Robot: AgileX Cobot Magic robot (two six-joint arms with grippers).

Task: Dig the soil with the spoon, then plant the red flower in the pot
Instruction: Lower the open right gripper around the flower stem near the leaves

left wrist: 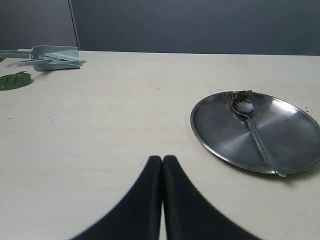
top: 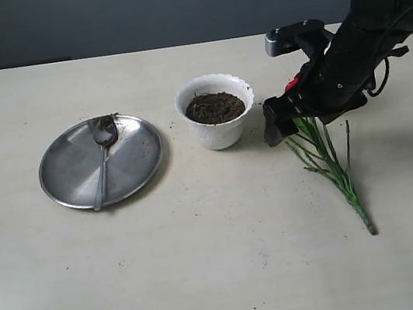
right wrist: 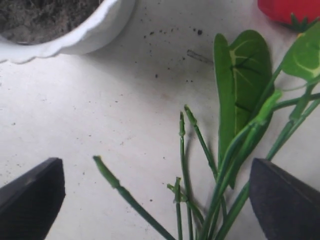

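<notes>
A: Which step are we on?
B: Digging looks done: spoon [top: 103,159] on plate [top: 67,165], frame left. We're at the flower [top: 332,162], lying right of pot [top: 219,133]. Right gripper [right wrist: 157,200] wide open astride its stems, holding nothing. Left gripper [left wrist: 162,200] closed, empty.
A: Next?
B: We clamp the stems, lift, stand it in the soil [top: 215,108].

I am working at what is looking like a robot lab bench. A bare beige table [top: 226,278] is filling every view, and a plain dark grey wall [top: 128,10] is closing it off behind. Only a few staged props are sitting on it: a steel plate [top: 67,169], a spoon [top: 103,167], a pot [top: 221,133], a fake flower [top: 324,156]. Far off, a pale green plastic tool [left wrist: 52,55] and a loose leaf [left wrist: 14,80] are lying. My black arm [top: 375,26] is reaching over it all.
</notes>
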